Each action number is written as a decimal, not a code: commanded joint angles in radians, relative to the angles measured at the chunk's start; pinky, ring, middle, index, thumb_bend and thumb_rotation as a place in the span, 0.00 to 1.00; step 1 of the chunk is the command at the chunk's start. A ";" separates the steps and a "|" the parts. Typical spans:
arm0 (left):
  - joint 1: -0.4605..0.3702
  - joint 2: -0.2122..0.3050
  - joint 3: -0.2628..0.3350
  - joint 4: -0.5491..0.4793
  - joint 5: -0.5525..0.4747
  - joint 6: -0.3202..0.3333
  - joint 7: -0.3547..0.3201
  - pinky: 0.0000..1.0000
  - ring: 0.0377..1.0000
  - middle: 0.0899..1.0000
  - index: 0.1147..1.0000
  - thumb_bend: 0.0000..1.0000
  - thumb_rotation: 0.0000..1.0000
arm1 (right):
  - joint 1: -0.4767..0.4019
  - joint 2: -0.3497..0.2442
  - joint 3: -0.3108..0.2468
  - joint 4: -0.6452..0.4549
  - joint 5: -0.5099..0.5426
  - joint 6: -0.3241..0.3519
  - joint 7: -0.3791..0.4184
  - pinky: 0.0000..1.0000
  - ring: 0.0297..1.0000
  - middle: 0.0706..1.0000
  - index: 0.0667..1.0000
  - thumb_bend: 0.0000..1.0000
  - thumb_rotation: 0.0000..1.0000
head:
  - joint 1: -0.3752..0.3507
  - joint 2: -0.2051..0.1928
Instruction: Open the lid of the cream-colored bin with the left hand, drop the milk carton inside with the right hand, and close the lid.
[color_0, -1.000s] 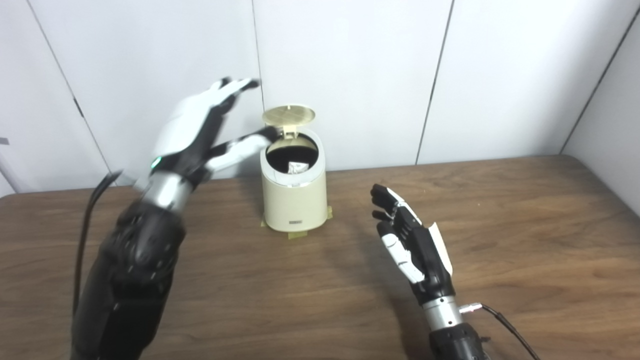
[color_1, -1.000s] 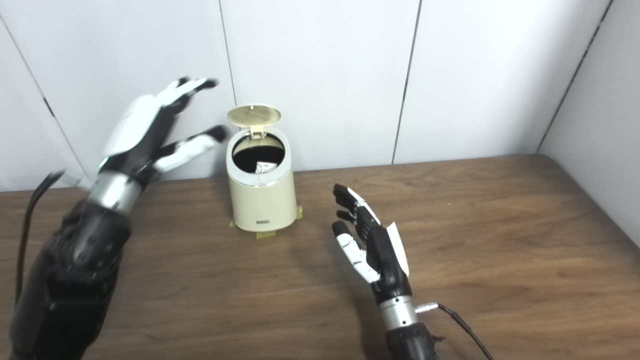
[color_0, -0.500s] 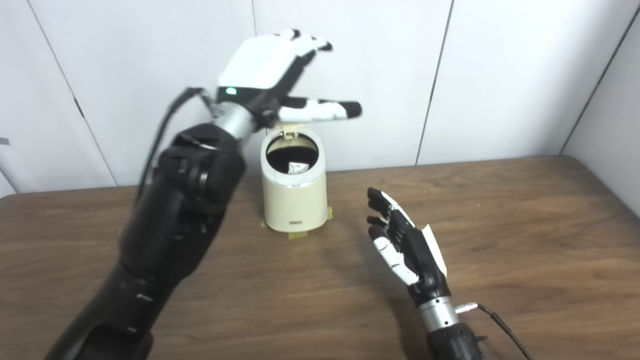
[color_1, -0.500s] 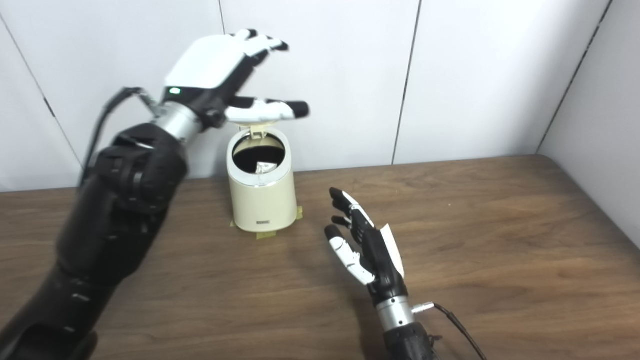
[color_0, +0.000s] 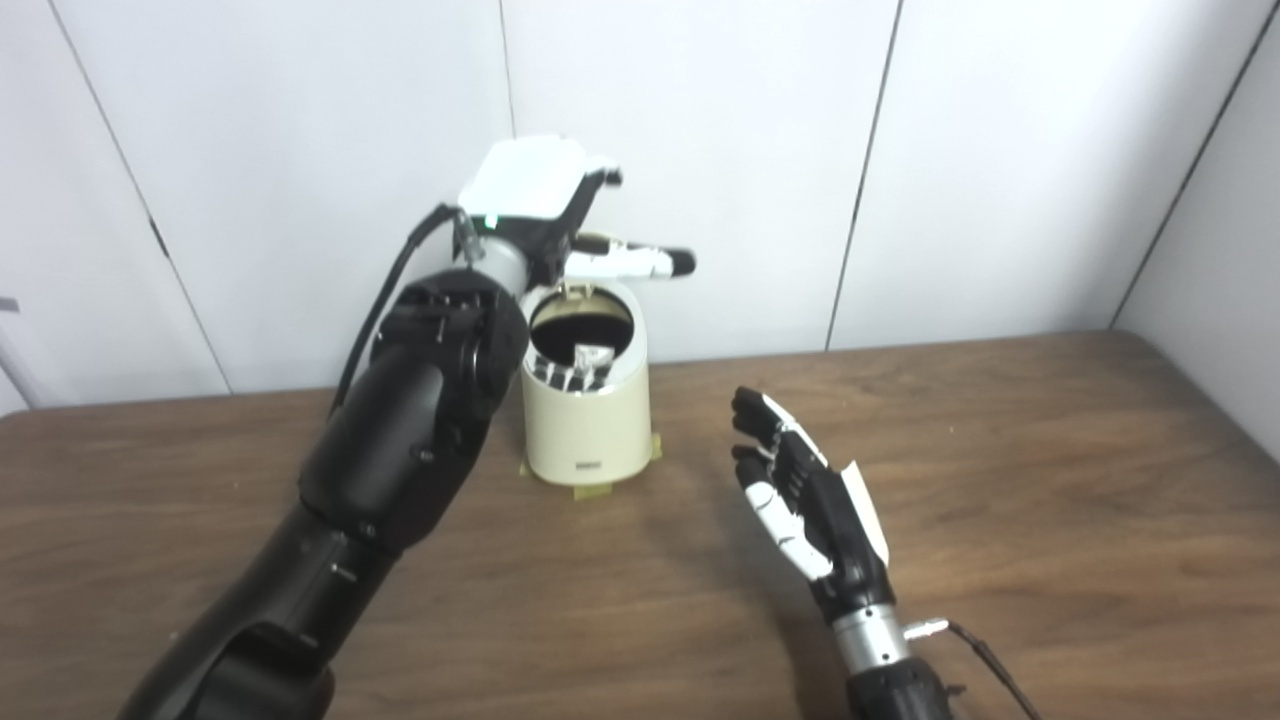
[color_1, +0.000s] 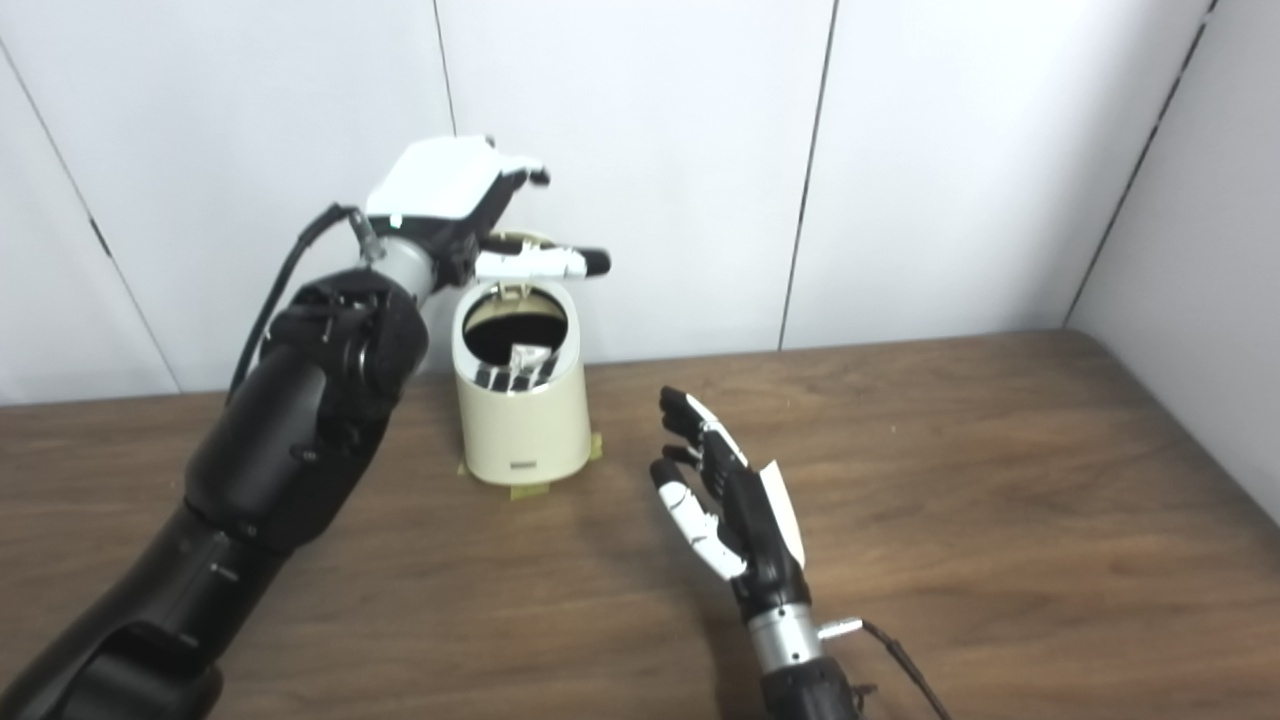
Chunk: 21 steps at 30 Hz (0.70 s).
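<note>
The cream-colored bin (color_0: 587, 425) stands on the table near the back wall with its mouth uncovered. Inside the dark opening a small white milk carton (color_0: 591, 355) shows. My left hand (color_0: 540, 195) hovers just over the back of the bin, palm down, fingers spread, thumb pointing right, holding nothing. The raised lid (color_1: 517, 243) is mostly hidden behind that hand; whether the fingers touch it I cannot tell. My right hand (color_0: 800, 490) is open, right of the bin and apart from it, well above the table with its palm facing left.
Yellow tape (color_0: 590, 490) marks the bin's foot on the brown wooden table (color_0: 1050, 480). White wall panels (color_0: 1000, 150) rise right behind the bin. A cable (color_0: 985, 655) trails from my right wrist.
My left hand swung from the bin's left side up over the raised lid, then came down closer to it. The right hand stayed nearly still. The view shifted slightly.
</note>
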 joint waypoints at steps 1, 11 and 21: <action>-0.069 0.009 0.011 0.009 0.015 -0.003 0.048 1.00 1.00 0.89 0.86 1.00 1.00 | -0.012 -0.010 -0.011 0.068 -0.006 -0.053 -0.011 0.79 0.87 0.88 0.86 0.17 0.70 | 0.002 -0.001; -0.068 0.019 0.006 0.063 0.008 0.006 0.047 1.00 1.00 0.89 0.86 1.00 1.00 | -0.011 -0.013 -0.016 0.076 -0.009 -0.062 -0.009 0.79 0.87 0.87 0.85 0.17 0.71 | 0.009 -0.012; -0.021 0.030 0.003 0.002 -0.014 -0.018 0.040 1.00 1.00 0.90 0.87 1.00 1.00 | -0.010 -0.009 -0.018 0.071 -0.011 -0.064 -0.014 0.78 0.87 0.88 0.85 0.17 0.64 | 0.007 -0.008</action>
